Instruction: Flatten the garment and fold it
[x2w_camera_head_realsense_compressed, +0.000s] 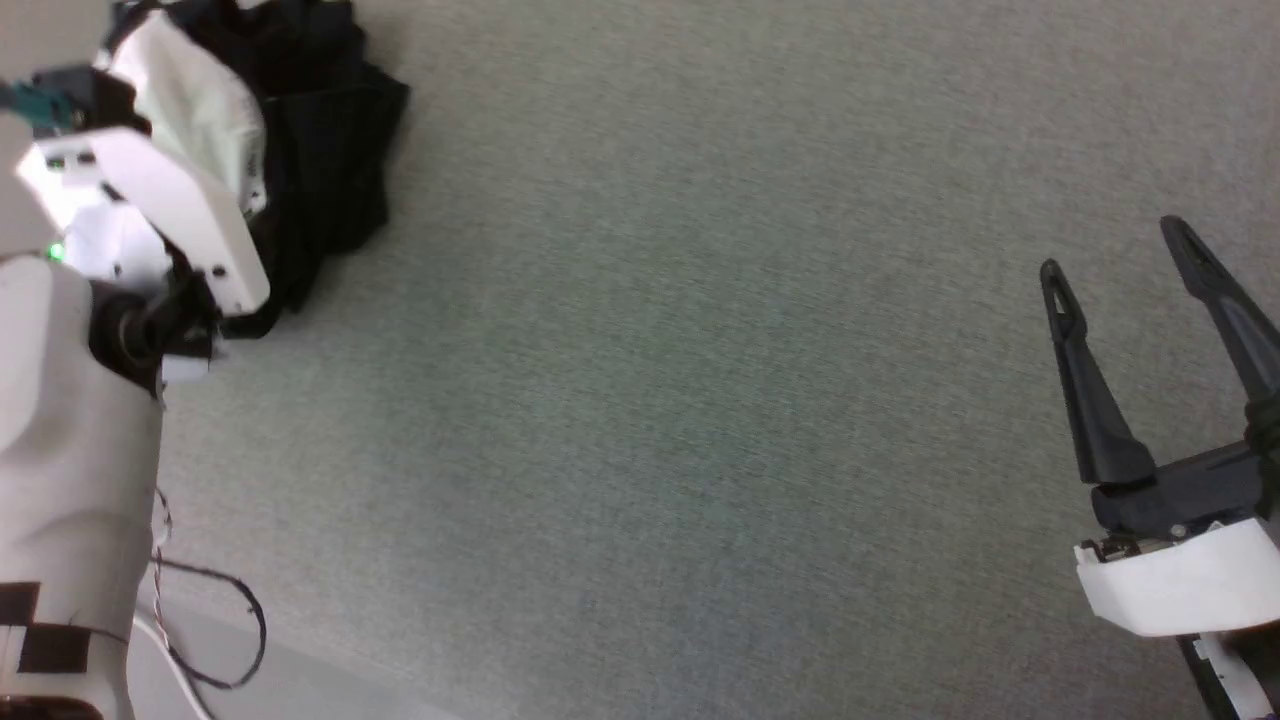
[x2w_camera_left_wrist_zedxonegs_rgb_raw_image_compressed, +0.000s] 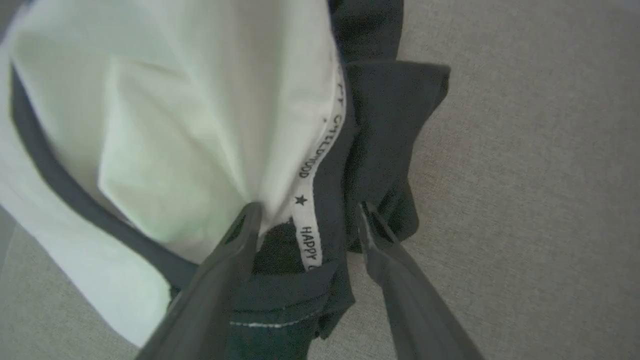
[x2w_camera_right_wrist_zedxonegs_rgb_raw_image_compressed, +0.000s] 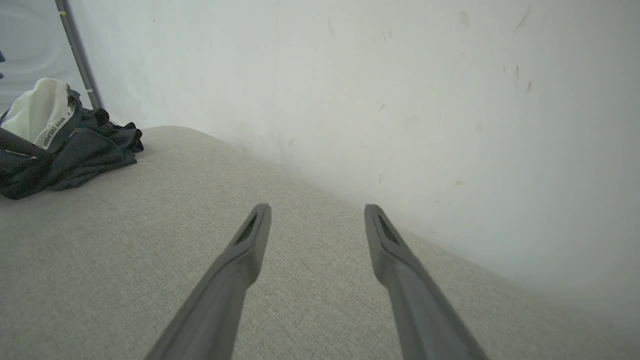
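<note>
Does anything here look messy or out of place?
The garment lies crumpled in a heap at the far left of the grey surface, not spread flat. The open left tool sits right at its folds.

Plain room; white wall (x2w_camera_right_wrist_zedxonegs_rgb_raw_image_compressed: 400, 75), fabric surface (x2w_camera_head_realsense_compressed: 700, 400)

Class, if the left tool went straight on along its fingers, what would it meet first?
Probably the garment, whose crumpled black fabric lies just ahead of the open left tool; depth is unclear.

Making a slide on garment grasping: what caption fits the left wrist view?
Open left gripper straddles the lettered white band of a crumpled black-and-white garment lying on a grey fabric surface.
</note>
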